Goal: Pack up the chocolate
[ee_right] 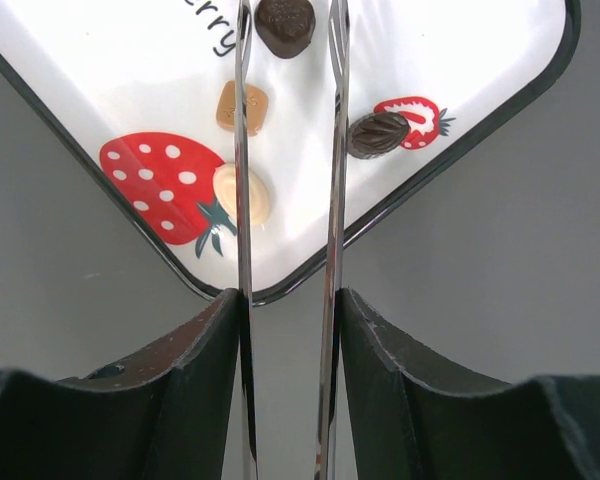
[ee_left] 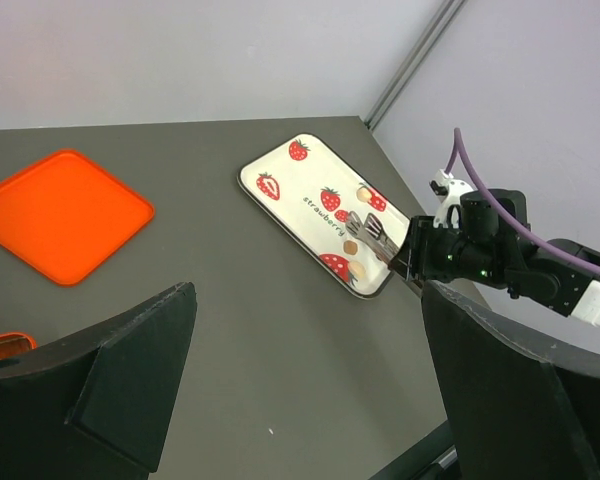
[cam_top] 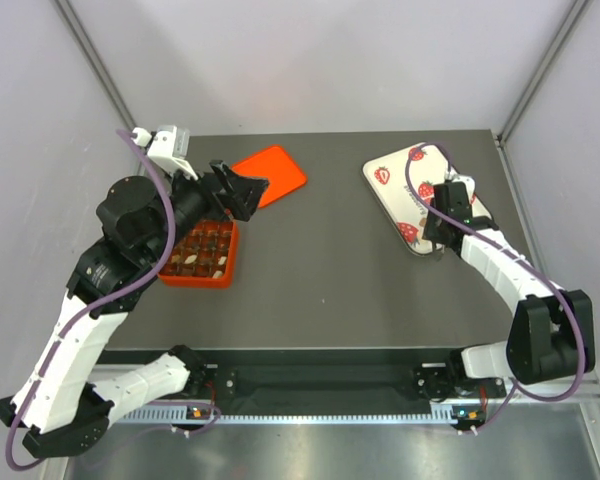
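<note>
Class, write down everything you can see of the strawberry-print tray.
The tray is a white rounded rectangle with a dark rim, printed with red strawberries and the word strawberry; it looks glossy. It lies flat, set diagonally, on the grey table, far right. Several chocolates rest on it: dark, caramel and cream. The metal tongs in the right gripper straddle one dark piece.

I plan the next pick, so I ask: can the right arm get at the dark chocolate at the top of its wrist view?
Probably yes. The chocolate lies on the tray between the arms of the metal tongs in the right gripper, and no other dark one lies in that gap. The height of the gripper's jaws above it is unclear.
</note>
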`<state>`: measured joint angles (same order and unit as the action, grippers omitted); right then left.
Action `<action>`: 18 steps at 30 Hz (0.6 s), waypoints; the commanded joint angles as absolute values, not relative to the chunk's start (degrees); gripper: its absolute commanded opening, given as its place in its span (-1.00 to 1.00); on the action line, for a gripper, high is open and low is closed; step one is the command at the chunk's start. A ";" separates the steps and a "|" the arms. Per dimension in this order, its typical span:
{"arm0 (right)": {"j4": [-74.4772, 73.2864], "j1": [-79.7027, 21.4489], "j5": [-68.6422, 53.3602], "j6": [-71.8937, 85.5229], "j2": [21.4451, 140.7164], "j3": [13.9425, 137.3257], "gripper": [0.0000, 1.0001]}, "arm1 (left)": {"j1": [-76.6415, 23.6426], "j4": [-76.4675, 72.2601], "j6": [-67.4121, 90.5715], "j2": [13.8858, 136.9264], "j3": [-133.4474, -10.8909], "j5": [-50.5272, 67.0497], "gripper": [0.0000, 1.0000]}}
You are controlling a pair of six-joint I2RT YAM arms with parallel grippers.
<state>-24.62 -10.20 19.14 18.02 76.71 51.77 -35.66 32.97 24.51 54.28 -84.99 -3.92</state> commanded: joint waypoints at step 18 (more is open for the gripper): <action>-22.58 -9.14 17.49 16.17 76.99 54.66 -0.31 | -35.51 30.32 23.12 54.32 -88.77 -5.01 0.98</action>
<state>-23.55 -9.93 17.82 17.08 78.94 51.79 -35.66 33.06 24.23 54.28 -85.82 -4.19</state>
